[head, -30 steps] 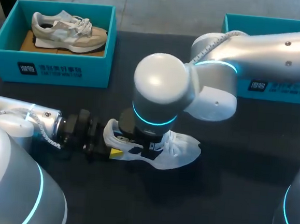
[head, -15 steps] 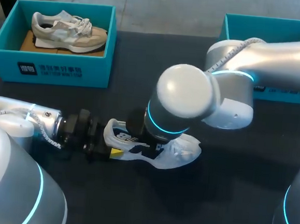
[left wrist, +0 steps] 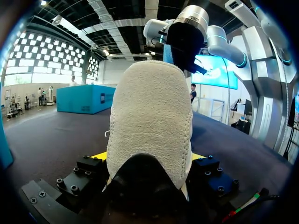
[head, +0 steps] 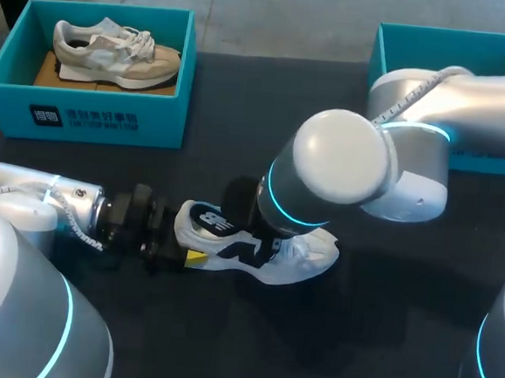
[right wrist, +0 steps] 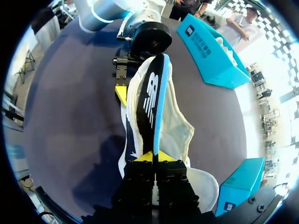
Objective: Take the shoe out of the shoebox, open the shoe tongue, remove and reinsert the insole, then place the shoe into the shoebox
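Observation:
A white mesh shoe (head: 295,255) stands on its sole on the black table (head: 223,344). My left gripper (left wrist: 149,158) is shut on the shoe's heel (left wrist: 149,116), one yellow tip pressed on each side. In the head view that left gripper (head: 189,238) comes in from the left. My right gripper (right wrist: 152,157) is shut on a dark insole with a blue edge (right wrist: 152,105), which stands on edge and partly out of the shoe (right wrist: 180,133). The insole (head: 231,242) shows a white logo. My right arm (head: 341,170) covers the shoe's middle from above.
A teal shoebox (head: 83,119) at the back left holds a beige shoe (head: 115,51). A second teal shoebox (head: 473,49) stands at the back right, partly behind my right arm. Bare black table lies in front of the shoe.
My right arm has swung to the right and drawn the insole up out of the shoe, so its logo side now shows. The left arm and the shoe stayed put.

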Tool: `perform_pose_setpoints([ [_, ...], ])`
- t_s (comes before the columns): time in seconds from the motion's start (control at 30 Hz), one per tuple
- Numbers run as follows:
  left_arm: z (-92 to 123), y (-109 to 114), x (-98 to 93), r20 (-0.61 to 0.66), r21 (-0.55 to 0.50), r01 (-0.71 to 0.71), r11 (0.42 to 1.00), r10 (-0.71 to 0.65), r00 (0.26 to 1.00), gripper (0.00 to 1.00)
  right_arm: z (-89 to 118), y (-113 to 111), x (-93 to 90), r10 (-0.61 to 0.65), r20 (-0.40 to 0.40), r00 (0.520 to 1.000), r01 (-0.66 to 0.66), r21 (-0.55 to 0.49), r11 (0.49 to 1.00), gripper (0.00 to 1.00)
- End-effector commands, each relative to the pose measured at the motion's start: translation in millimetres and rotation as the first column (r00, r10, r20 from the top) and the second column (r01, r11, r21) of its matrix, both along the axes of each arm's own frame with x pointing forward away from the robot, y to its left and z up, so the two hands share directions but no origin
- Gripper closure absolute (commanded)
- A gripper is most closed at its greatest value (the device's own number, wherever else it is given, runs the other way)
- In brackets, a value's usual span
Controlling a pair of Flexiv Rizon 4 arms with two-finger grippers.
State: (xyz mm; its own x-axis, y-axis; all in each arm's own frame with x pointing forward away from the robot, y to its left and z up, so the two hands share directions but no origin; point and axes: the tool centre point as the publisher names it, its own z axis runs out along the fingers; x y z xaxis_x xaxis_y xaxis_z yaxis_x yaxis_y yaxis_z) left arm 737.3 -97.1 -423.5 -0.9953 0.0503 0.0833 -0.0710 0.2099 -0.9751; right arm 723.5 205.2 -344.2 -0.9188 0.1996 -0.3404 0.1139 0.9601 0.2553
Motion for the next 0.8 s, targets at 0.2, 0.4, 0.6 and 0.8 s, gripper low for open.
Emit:
perform_pose_setpoints([
  [0.2,-5,-2,0.2,0.000,0.000,-0.004,1.000,0.004,1.000,1.00,7,4,-0.9,0.015,-0.014,1.000,-0.015,-0.005,1.000,0.55],
  [0.4,-5,-2,0.2,0.000,0.000,-0.004,1.000,0.004,1.000,1.00,20,11,-3.8,0.024,0.007,1.000,-0.024,-0.016,1.000,0.05],
  [0.6,-5,-2,0.2,0.000,0.000,-0.004,1.000,0.004,1.000,1.00,39,19,-7.3,0.035,0.031,0.999,-0.034,-0.041,0.999,0.12],
  [0.8,-5,-2,0.2,0.000,0.000,-0.004,1.000,0.004,1.000,1.00,62,26,-13.7,0.044,0.060,0.997,-0.040,-0.064,0.997,0.22],
])
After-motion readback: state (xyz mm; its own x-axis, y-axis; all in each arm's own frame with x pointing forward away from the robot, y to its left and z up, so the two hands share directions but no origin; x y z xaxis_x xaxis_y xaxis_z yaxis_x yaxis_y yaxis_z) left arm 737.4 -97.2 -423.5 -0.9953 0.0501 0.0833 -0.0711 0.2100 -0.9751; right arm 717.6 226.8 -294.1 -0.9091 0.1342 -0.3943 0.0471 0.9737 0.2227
